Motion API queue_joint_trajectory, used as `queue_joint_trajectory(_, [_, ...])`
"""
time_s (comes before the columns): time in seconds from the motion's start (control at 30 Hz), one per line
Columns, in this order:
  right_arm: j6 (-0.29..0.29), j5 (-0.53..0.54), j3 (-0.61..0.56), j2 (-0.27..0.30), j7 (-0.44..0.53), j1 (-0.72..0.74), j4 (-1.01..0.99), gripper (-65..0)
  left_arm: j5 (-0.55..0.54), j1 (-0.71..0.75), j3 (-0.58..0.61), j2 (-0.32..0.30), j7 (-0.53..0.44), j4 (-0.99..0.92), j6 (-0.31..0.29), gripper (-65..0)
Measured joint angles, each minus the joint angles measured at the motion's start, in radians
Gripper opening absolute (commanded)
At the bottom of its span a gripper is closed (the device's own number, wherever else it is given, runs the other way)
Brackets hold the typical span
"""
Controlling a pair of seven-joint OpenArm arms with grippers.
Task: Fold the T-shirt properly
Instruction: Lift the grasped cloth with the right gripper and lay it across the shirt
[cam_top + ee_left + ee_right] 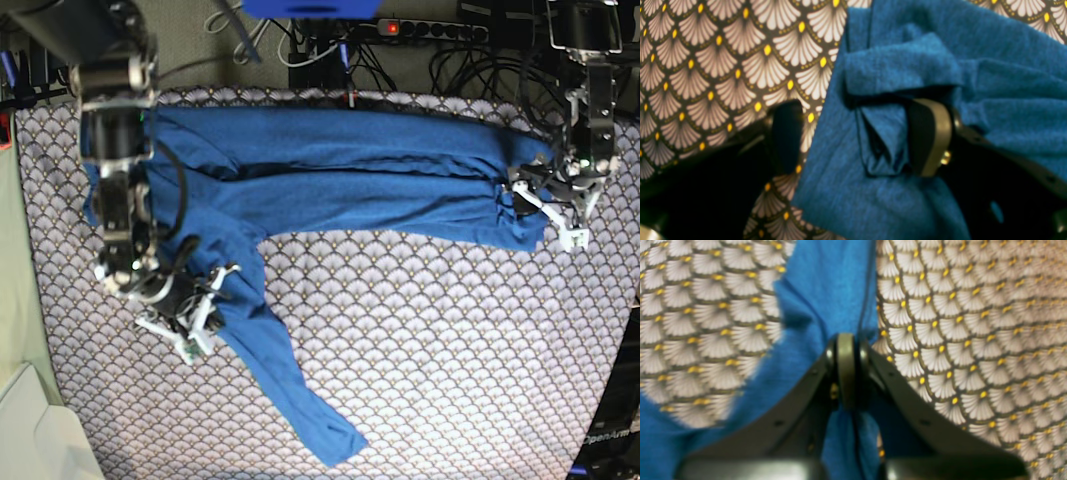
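On the cover, right end effector [846, 370] pinches the T-shirt [330, 180] — left end effector [857, 136] gapes.

No legible text on anything (faint lettering bottom-right of base view, unreadable).

Scallop-patterned table cover [430, 330] under blue T-shirt [340, 185]

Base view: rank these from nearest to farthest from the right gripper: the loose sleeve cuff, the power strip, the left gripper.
1. Loose sleeve cuff, below and right of the right gripper.
2. Power strip, at the top edge.
3. Left gripper, across the T-shirt.
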Motion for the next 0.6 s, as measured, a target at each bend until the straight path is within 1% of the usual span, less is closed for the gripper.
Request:
queue_joint_trajectory(0.1, [0.004, 0.008, -0.004, -0.024, -0.07, -0.087, 0.201, -65.0, 0.0, -0.002, -0.001, 0.001, 0.0, 0.0, 0.0, -17.8])
queue_joint_trajectory(0.2, [0.006, 0.005, -0.002, -0.058, -0.141, -0.172, 0.347, -65.0, 0.0, -0.002, -0.001, 0.002, -0.002, 0.0, 0.0, -17.8])
queue_joint_trajectory(0.37, [0.006, 0.003, -0.011, -0.139, -0.243, -0.299, 0.566, -65.0, 0.0, -0.006, 0.0, 0.001, 0.003, 0.0, 0.0, -17.8])
queue_joint_trajectory(0.4, [0.006, 0.0, -0.028, -0.151, -0.262, -0.319, 0.6, -65.0, 0.0, -0.005, 0.0, 0.001, 0.002, 0.0, 0.0, -17.8])
queue_joint_trajectory(0.5, [-0.002, 0.006, -0.126, -0.161, -0.307, -0.387, 0.671, -65.0, 0.0, -0.005, 0.0, 0.002, 0.003, 0.0, 0.0, -17.8])
queue_joint_trajectory(0.6, [0.002, 0.003, -0.2, -0.217, -0.327, -0.476, 0.7, -65.0, 0.0, -0.005, 0.0, 0.003, 0.002, 0.0, 0.0, -17.8])
